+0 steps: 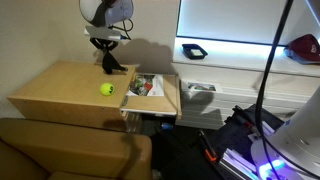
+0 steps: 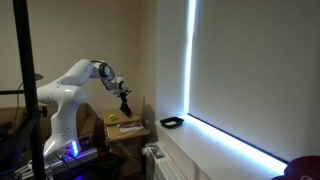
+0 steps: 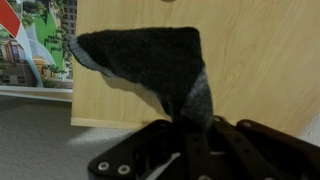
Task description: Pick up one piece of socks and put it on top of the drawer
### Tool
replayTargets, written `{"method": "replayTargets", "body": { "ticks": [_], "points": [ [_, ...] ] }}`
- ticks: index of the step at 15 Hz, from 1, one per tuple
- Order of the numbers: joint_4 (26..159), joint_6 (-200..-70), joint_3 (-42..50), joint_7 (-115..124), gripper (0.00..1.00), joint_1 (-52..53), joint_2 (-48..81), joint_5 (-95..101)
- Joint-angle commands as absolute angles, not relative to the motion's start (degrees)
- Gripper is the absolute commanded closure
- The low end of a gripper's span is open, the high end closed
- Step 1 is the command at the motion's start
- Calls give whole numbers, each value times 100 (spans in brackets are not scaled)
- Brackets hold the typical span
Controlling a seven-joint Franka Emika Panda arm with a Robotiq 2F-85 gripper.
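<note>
My gripper (image 1: pixel 106 47) is shut on a dark grey sock (image 1: pixel 110 61) and holds it hanging above the back of the wooden drawer unit's top (image 1: pixel 60 88). In the wrist view the sock (image 3: pixel 150 65) hangs from the closed jaws (image 3: pixel 196 128) over the light wood surface (image 3: pixel 260 60). In an exterior view the arm reaches over the unit with the sock (image 2: pixel 126 108) dangling below the gripper (image 2: pixel 124 93). The open drawer (image 1: pixel 150 95) at the unit's side holds colourful printed material.
A yellow-green ball (image 1: pixel 106 89) lies on the drawer unit's top, also seen in an exterior view (image 2: pixel 113 117). A black dish (image 1: pixel 192 50) sits on the lit windowsill (image 2: pixel 172 122). A brown couch (image 1: pixel 60 150) stands in front. Cables run at the right.
</note>
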State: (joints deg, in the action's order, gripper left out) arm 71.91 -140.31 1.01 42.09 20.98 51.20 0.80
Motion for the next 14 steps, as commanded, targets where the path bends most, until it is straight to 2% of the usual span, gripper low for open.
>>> {"method": "replayTargets", "body": {
  "ticks": [1, 3, 8, 11, 14],
  "points": [
    [6891, -13826, 55, 4213, 69, 2066, 5358, -43],
    [6988, -13891, 22, 4146, 62, 2011, 5329, -107],
    [7175, -13938, -1, 4243, 25, 1875, 5085, -365],
    [7584, -13208, 40, 4398, 4, 1749, 4399, -508],
    [7878, -12287, -426, 3847, 0, 1237, 3725, -1098]
  ]
}}
